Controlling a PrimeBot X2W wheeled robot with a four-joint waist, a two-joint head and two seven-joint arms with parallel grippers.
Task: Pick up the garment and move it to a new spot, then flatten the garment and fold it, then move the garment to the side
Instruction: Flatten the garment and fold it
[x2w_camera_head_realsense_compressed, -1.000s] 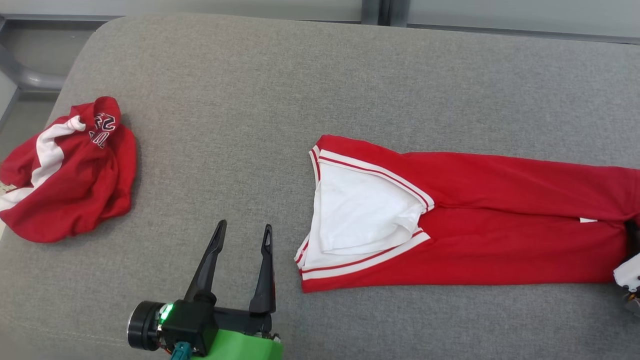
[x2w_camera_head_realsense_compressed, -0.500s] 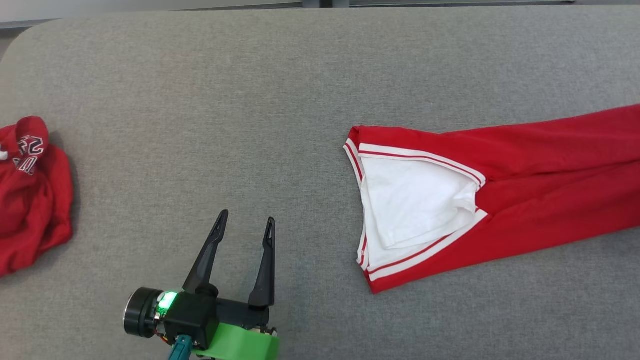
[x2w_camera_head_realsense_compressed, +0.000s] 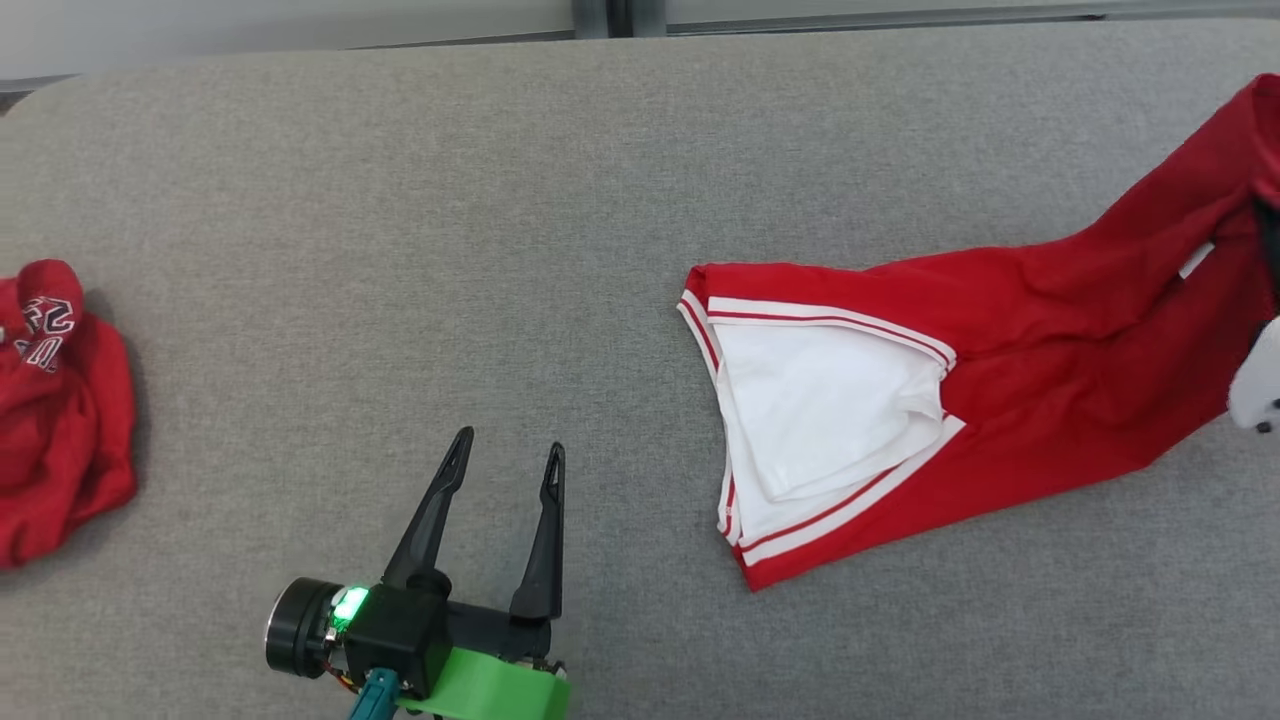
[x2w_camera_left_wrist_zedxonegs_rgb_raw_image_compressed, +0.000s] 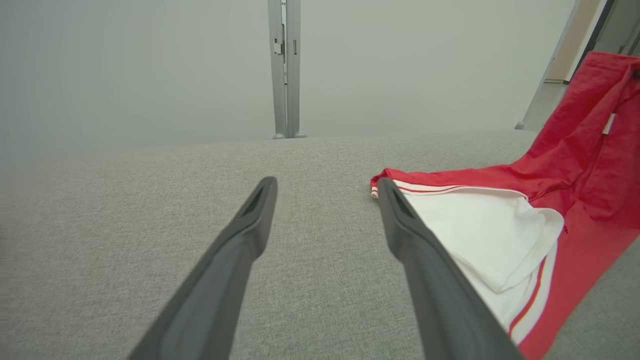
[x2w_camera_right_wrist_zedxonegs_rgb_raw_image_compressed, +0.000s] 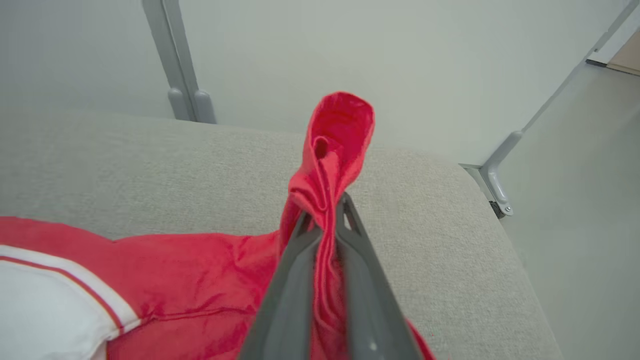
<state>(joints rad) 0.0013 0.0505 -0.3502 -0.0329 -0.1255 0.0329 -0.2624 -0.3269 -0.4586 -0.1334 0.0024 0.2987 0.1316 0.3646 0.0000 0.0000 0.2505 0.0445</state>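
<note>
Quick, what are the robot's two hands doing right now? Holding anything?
Left hand: open, holding nothing.
Right hand: closed on the red garment.

light: bright, even | shadows: soft, faint | focus: sharp | wrist edges: wide-angle bend

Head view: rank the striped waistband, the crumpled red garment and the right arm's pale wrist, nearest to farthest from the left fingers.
1. Striped waistband of the red trousers, just right of the left gripper.
2. Crumpled red garment, at the left edge.
3. Pale wrist, far right edge.
</note>
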